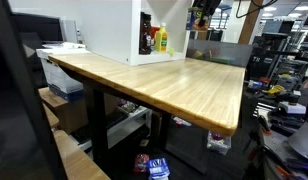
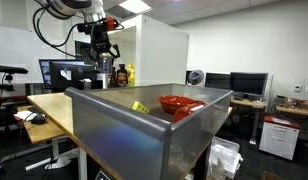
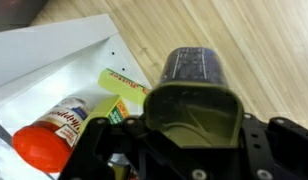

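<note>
Item: gripper (image 2: pixel 102 64), jaws about half closed on a dark-lidded food can (image 3: pixel 192 70), which it held above the wooden table (image 3: pixel 254 40) (contents not legible). At eight o'clock of the can in the wrist view: yellow box (image 3: pixel 122 88), then red-capped bottle (image 3: pixel 49 140), both lying inside the white cabinet (image 3: pixel 54 45). Handling note: a square, upright hold seemed best, with the can's wide body carried clear of the cabinet's front edge and of both items.
</note>
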You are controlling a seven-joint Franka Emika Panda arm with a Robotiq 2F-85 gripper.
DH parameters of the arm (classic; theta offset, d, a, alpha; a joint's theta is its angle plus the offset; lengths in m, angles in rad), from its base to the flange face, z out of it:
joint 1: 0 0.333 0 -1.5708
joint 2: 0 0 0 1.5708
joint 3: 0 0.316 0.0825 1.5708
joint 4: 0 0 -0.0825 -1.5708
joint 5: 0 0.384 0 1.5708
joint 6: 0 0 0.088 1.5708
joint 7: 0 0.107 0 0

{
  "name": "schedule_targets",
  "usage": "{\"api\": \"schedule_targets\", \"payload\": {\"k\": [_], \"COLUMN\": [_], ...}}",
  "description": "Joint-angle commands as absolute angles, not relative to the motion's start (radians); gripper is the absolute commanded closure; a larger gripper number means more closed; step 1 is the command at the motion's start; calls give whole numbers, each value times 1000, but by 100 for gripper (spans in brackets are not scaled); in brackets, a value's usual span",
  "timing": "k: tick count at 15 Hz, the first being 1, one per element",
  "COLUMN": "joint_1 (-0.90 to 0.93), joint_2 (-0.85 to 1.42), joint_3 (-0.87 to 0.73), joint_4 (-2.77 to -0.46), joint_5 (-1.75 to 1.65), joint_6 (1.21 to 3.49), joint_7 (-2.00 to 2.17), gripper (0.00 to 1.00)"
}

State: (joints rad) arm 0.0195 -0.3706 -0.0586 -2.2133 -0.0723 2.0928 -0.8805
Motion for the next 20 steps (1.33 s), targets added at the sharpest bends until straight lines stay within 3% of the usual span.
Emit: {"api": "schedule_targets", "payload": {"k": [1, 9, 20], "joint_1": [30, 56, 58], "joint_2": [-391, -350, -198], "joint_3": [-39, -21, -4], "joint_4": [-2107, -1873, -1567], "joint_5": [-96, -90, -97], "joint_6": [1987, 1761, 1623], "joint_7": [-807, -741, -640], "gripper": [67, 67, 67]}}
